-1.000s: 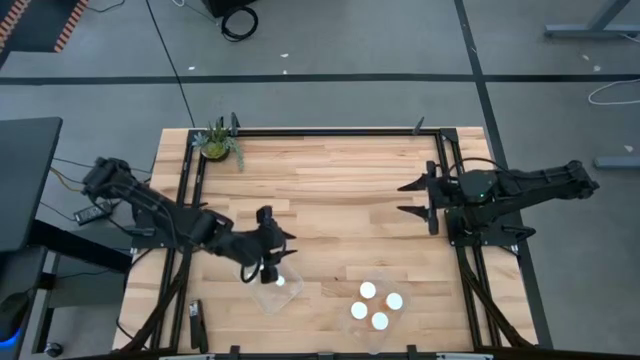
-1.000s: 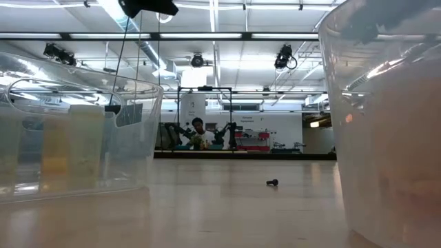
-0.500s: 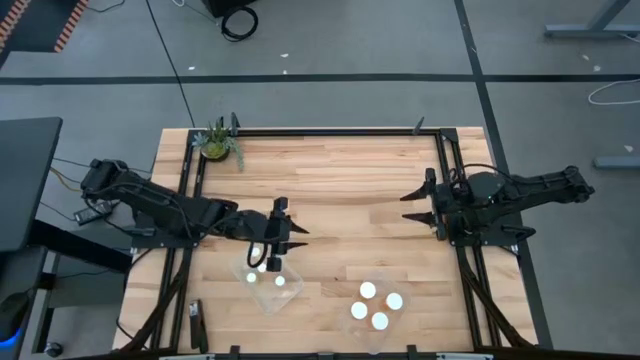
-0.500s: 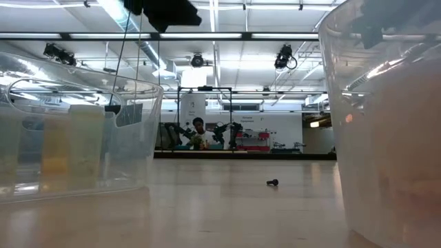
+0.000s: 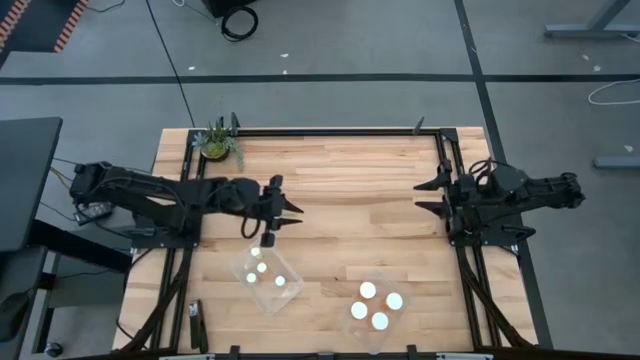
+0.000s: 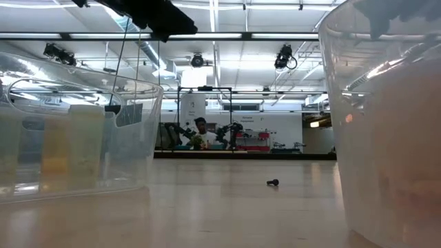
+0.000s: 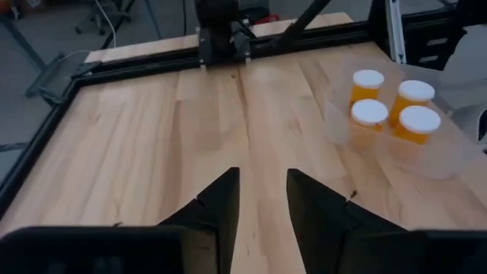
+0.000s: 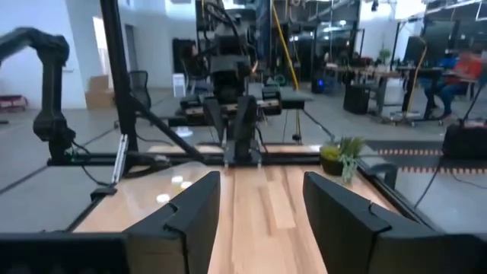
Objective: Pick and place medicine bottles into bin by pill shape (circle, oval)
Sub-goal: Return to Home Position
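Two clear tubs stand near the table's front edge. The left tub [image 5: 268, 278] holds several amber bottles with white caps [image 5: 262, 267], and the right tub [image 5: 378, 305] holds several more [image 5: 380, 321]. The right tub's bottles also show in the left wrist view [image 7: 388, 114]. My left gripper [image 5: 287, 210] is open and empty, just far of the left tub. My right gripper [image 5: 425, 197] is open and empty at the table's right side.
A small green potted plant [image 5: 216, 143] stands at the far left corner. Black frame rails [image 5: 330, 131] run along the far, left and right sides. Bare wood lies between the two grippers. In the low view the two tubs [image 6: 76, 124] [image 6: 386, 124] stand close to the camera.
My left gripper has drawn back from over the left tub toward the table's far edge, and more caps in that tub now show. My right gripper has pulled back a little toward the table's right edge.
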